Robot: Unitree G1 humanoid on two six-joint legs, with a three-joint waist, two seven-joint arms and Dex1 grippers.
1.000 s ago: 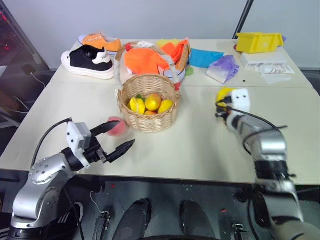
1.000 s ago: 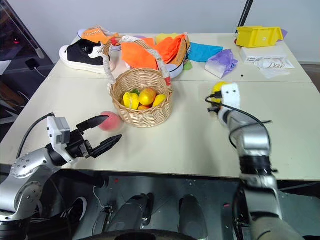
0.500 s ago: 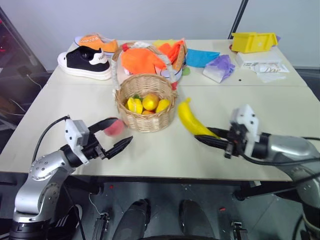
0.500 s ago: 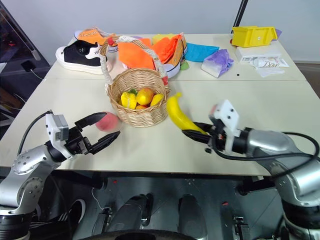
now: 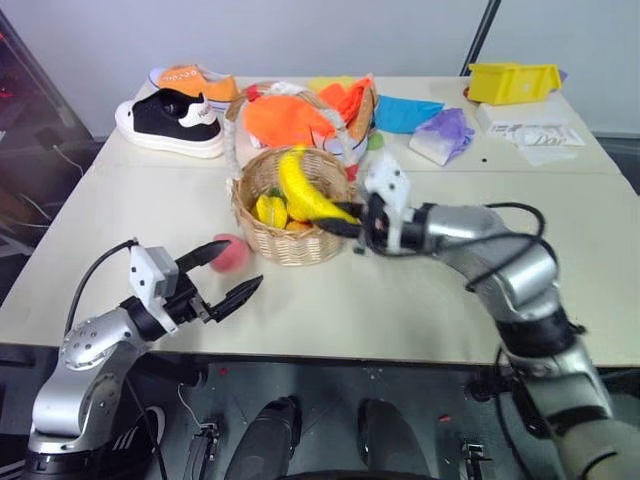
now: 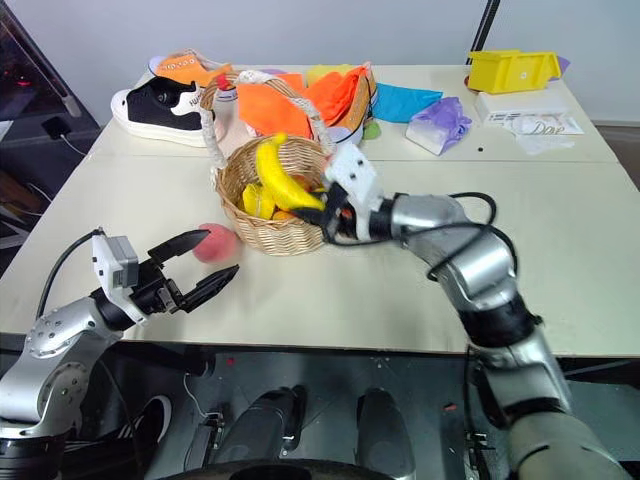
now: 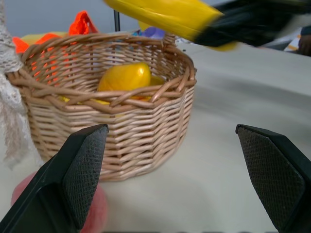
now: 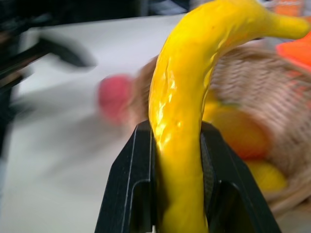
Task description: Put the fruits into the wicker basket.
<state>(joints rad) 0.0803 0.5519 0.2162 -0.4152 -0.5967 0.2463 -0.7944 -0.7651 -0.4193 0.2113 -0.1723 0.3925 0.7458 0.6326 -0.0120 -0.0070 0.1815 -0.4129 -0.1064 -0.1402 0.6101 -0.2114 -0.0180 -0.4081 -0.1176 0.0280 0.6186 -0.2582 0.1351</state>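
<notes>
Banana (image 5: 303,187) is hanging tilted over the wicker basket (image 5: 293,235), pinched in the right gripper (image 5: 345,224) reaching across level, while the left gripper (image 5: 225,272) is idling wide beside the peach (image 5: 232,253).

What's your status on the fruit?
Right gripper shut on banana, held over wicker basket. Left gripper open beside peach, which sits on the table. Nothing blocking the basket mouth.
</notes>
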